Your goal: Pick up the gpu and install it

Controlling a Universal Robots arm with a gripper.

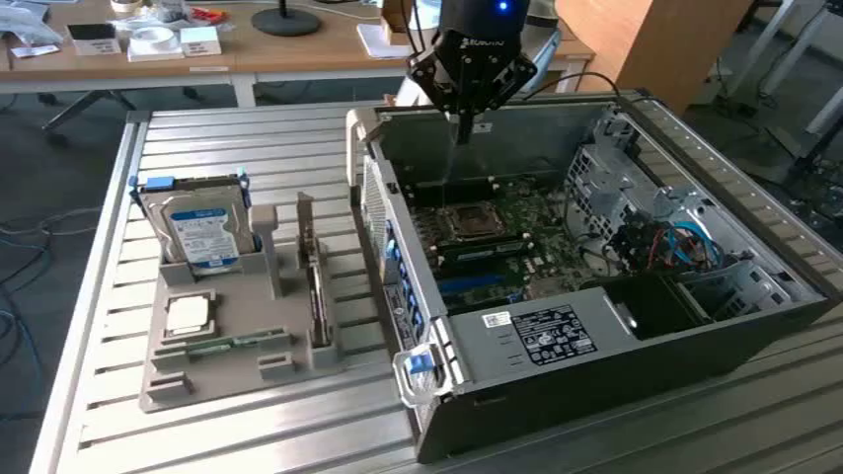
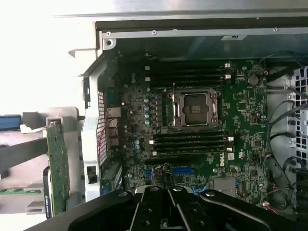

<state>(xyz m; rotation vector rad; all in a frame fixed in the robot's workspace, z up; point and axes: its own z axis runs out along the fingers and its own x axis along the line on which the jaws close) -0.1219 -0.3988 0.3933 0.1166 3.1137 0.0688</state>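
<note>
The gpu (image 1: 314, 281) is a thin dark card standing on edge in a slot of the grey holder (image 1: 217, 380), at the exterior view's left of the computer case. In the wrist view the gpu (image 2: 57, 168) shows as a green board edge beside the case wall. My gripper (image 1: 464, 130) hangs shut and empty over the far end of the open case (image 1: 737, 316), well away from the card. Its black fingers (image 2: 144, 209) are pressed together in the wrist view, above the motherboard (image 2: 240, 101) with its open processor socket (image 2: 195, 108) and a blue slot (image 2: 183, 171).
The holder also carries a silver hard drive (image 1: 200, 232), a processor chip (image 1: 189, 314) and a small green memory stick (image 1: 224, 346). Cables and drive cages (image 1: 658, 237) crowd the case's right side. A desk with clutter (image 1: 158, 39) stands behind the slatted metal table (image 1: 237, 138).
</note>
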